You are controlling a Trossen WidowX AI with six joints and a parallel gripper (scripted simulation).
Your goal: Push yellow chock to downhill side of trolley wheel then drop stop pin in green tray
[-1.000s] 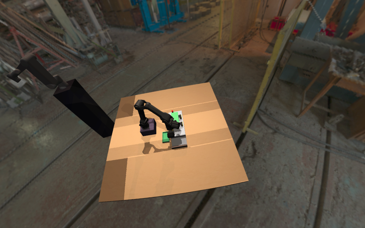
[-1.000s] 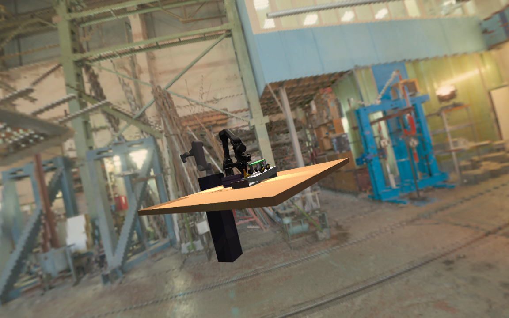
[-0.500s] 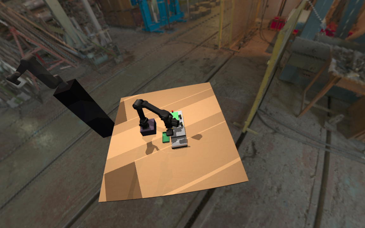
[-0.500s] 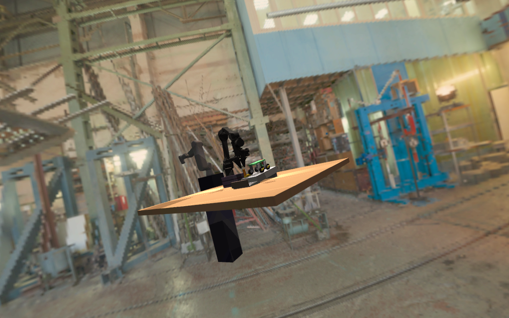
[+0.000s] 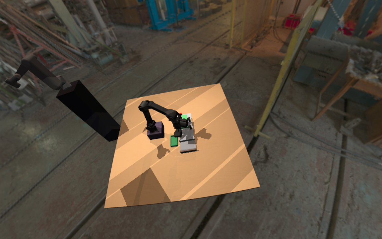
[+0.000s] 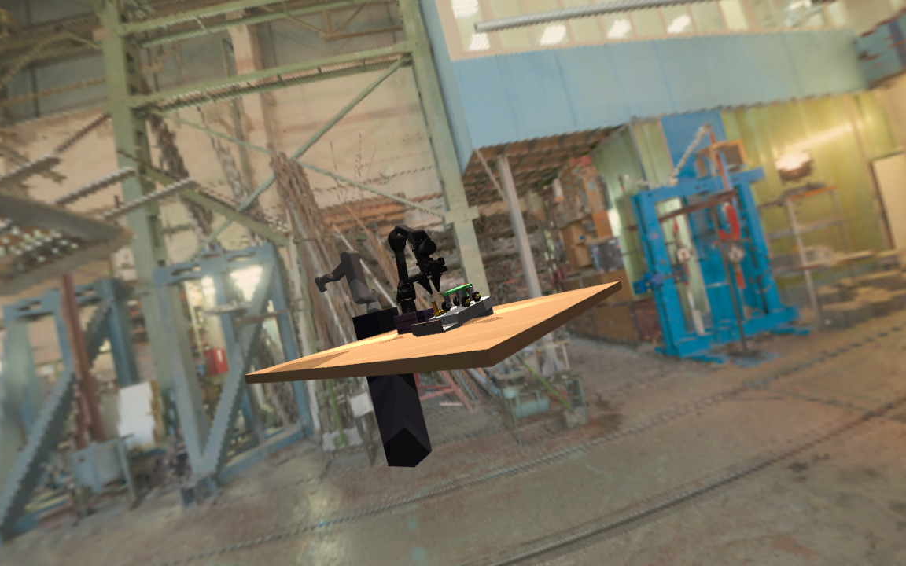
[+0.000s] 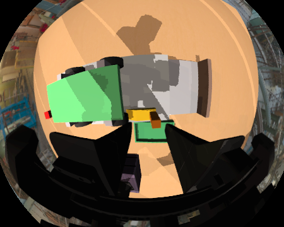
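The gripper [image 7: 148,147] hangs half open and empty at lower middle; the chock [image 7: 143,115] just above looks hard and light, best held by its handle [image 7: 156,123].

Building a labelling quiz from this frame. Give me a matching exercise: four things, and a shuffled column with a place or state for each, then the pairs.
Things:
1. stop pin
2. chock
3. tray
4. gripper

Place or state:
A. on the table beside the ramp, seen between the fingers
B. open, holding nothing, above the table
C. red head showing at the trolley's far end
D. yellow, against the trolley's near wheel, orange handle sticking out

Pairs: 1-C, 2-D, 3-A, 4-B
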